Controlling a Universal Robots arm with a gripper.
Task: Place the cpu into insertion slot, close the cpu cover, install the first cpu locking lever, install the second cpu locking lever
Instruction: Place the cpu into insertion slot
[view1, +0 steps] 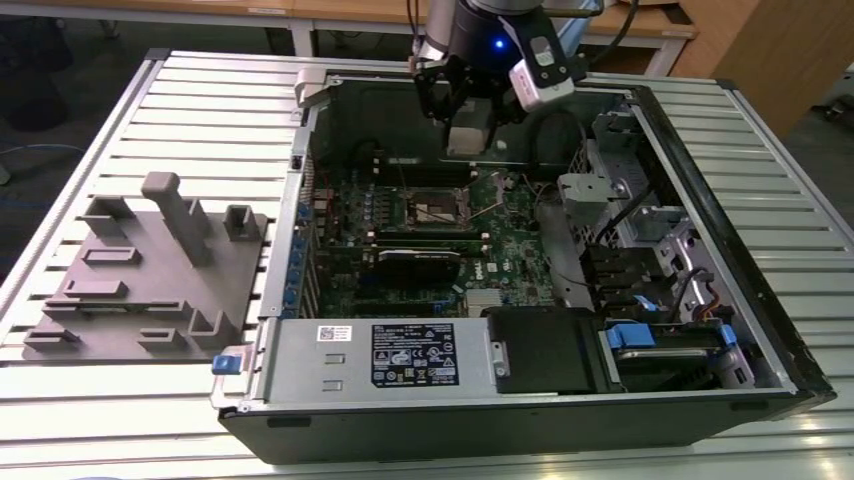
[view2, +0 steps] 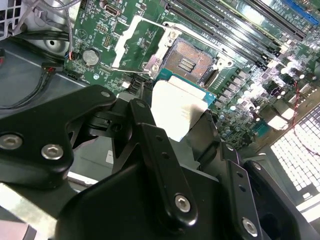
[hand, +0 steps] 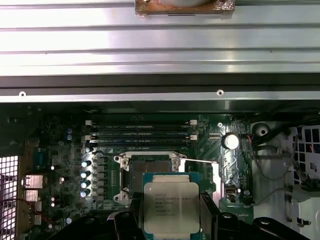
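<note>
Above the motherboard (view1: 501, 262): end effector (view1: 467, 132) clamped on the cpu (hand: 171, 207), fingers gripping two opposite edges.
cpu: level, metal top up, held well clear of the board.
insertion slot (hand: 150, 167): dark centre exposed.
cpu cover (view2: 122, 47): swung open beside the slot.
computer case (view1: 534, 420): lying open on the slatted tabletop (view1: 120, 420).

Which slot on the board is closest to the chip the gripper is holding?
The square insertion slot with the silvery rim, right next to the cpu held in the gripper. The long black memory slots lie farther off.
</note>
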